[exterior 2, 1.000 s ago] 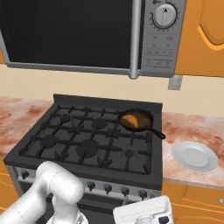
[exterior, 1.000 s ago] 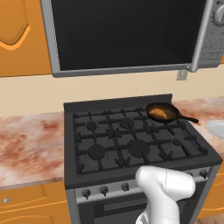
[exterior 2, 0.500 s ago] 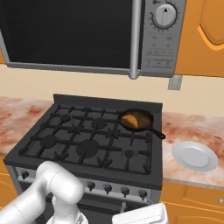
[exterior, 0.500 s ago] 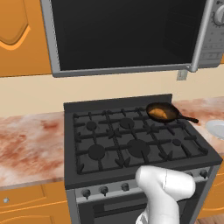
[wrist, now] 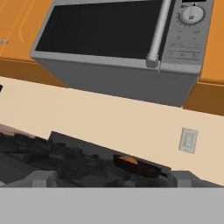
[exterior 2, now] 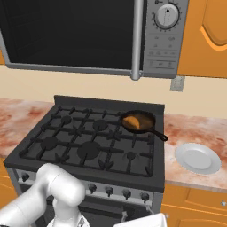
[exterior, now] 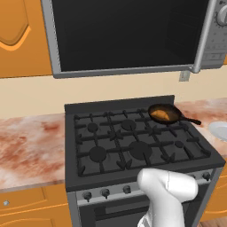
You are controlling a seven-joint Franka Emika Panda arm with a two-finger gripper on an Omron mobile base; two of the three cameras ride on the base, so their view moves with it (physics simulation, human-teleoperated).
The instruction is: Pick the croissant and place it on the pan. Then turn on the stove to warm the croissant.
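Observation:
The croissant (exterior: 162, 115) (exterior 2: 132, 121) (wrist: 128, 160) lies inside the small dark pan (exterior: 154, 108) (exterior 2: 149, 117) (wrist: 144, 169), which sits on the back right burner of the black stove (exterior: 115, 146) (exterior 2: 84, 146). The pan's thin handle points right and toward the front. A row of small dark knobs (exterior: 105, 192) (exterior 2: 109, 191) lines the stove's grey front panel. My gripper (wrist: 113, 178) is low in front of that panel, looking up across the grates. Its fingertips (wrist: 42, 178) stand far apart, open, with nothing between them.
A white plate (exterior 2: 197, 157) (exterior: 220, 131) rests on the marble counter right of the stove. A large microwave (exterior 2: 88, 35) (wrist: 118, 39) hangs above the stove between orange cabinets. A wall outlet (exterior 2: 178, 83) (wrist: 188, 140) sits behind the pan.
The white hand has sunk slightly lower at the bottom of the right base view. The croissant and pan have not moved.

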